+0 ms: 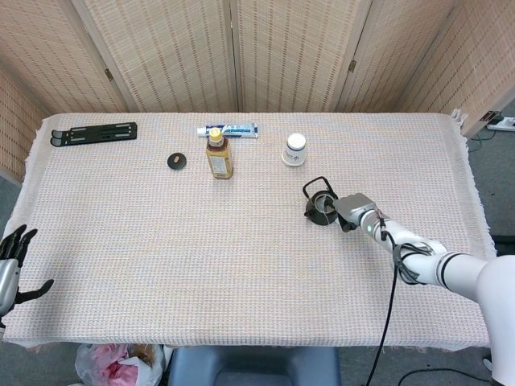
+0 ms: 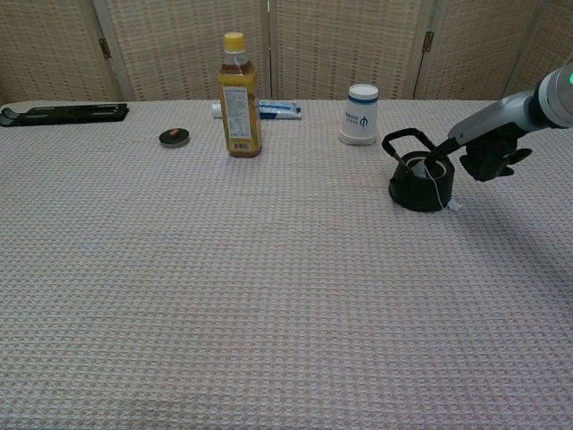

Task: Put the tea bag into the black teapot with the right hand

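The black teapot (image 1: pixel 321 209) (image 2: pixel 418 184) stands right of the table's middle, handle up. The tea bag lies inside it, mostly hidden; its white string (image 2: pixel 440 184) hangs over the rim and the paper tag (image 2: pixel 454 205) lies on the cloth beside the pot. My right hand (image 1: pixel 355 211) (image 2: pixel 488 153) is just right of the pot, fingers curled in, with one finger stretched out and its tip dipping into the pot's mouth. It holds nothing. My left hand (image 1: pixel 10 269) hangs off the table's near left edge with fingers spread.
A yellow-capped tea bottle (image 1: pixel 219 154) (image 2: pixel 238 94), a white cup (image 1: pixel 295 149) (image 2: pixel 361 114), a toothpaste tube (image 1: pixel 229 129) and a small black lid (image 1: pixel 176 161) (image 2: pixel 174 136) stand behind the pot. A black stand (image 1: pixel 92 133) lies at the far left.
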Controlling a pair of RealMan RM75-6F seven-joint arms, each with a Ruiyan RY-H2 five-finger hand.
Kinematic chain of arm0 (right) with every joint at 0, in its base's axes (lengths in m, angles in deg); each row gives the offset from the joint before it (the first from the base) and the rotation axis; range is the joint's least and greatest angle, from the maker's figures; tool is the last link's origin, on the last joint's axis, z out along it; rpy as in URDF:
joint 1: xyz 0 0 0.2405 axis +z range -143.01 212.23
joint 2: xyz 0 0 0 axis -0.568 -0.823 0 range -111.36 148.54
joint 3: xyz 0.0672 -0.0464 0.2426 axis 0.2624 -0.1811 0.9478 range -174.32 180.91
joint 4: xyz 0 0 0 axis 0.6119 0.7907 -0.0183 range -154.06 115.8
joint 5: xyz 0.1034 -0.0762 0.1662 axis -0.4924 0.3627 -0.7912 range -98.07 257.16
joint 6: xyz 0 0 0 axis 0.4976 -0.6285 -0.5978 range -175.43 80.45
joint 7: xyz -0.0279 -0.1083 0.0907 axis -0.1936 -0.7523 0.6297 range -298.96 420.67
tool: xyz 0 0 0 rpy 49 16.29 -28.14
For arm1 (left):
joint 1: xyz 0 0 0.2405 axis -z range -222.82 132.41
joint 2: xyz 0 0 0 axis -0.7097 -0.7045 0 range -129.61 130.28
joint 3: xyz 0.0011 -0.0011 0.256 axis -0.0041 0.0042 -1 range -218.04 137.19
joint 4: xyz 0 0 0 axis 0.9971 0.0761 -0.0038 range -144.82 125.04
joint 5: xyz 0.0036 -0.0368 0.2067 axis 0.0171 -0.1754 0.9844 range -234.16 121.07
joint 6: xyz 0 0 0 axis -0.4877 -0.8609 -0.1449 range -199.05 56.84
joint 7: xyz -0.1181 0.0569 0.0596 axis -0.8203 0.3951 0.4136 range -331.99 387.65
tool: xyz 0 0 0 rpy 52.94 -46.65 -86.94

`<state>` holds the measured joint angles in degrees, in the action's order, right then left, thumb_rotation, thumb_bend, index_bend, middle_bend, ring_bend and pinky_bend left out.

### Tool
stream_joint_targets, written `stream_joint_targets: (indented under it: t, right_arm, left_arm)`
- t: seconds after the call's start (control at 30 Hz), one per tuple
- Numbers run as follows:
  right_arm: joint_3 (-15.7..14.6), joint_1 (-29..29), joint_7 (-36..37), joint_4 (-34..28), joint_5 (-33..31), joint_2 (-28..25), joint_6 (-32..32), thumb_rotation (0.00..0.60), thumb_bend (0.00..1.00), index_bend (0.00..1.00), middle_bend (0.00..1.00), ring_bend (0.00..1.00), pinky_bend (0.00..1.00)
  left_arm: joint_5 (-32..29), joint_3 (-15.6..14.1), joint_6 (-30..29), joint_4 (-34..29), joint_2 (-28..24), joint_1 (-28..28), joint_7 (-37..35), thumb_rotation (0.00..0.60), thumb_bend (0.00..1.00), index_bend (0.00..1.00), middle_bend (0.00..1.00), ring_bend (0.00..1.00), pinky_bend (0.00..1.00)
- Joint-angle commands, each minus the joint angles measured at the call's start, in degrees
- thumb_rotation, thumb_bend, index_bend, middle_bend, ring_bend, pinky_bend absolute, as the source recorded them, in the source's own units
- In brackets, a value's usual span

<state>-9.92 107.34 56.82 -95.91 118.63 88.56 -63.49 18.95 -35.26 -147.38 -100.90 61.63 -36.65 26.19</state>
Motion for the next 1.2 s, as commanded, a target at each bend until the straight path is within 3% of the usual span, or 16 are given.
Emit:
stream_joint_targets:
  t: [0.03,0.2,0.63,1.2]
  right_arm:
    - [0.0,0.0,0.4,0.7,0.4,0.6,0.4,0.6,1.0,0.08,0.95,0.75,0.89]
    - [-0.1,0.2,1.3,1.1,0.9,0.9,0.7,0.6,1.0,0.08,0.95,0.75,0.89]
    - [1.3,-1.5,2.2,-10.5,3.9,-8.5,-5.5,0.6,1.0,0.08,0.94,0.75,0.89]
    - [2.3,-2.1,1.2,-3.6,4.1,-2.4,-3.5,0.6,1.0,0.08,0.94,0.75,0.89]
  left_arm:
    - [0.0,0.0,0.0,0.1,-0.1,0.0,-0.2,0.6,0.26,0.0,0.0,0.03,0.26]
    - [-0.2,0.1,-0.1,0.1,-0.2,-0.1,-0.7,0.6,0.26,0.0,0.0,0.03,0.26]
    - [-0.2,0.0,0.2,-0.2,0.5,0.3,1.5,0.6,0.26,0.0,0.0,0.03,0.26]
    - [-0.5,0.1,0.5,0.0,0.0,0.2,0.3,0.6,0.26,0.0,0.0,0.03,0.26]
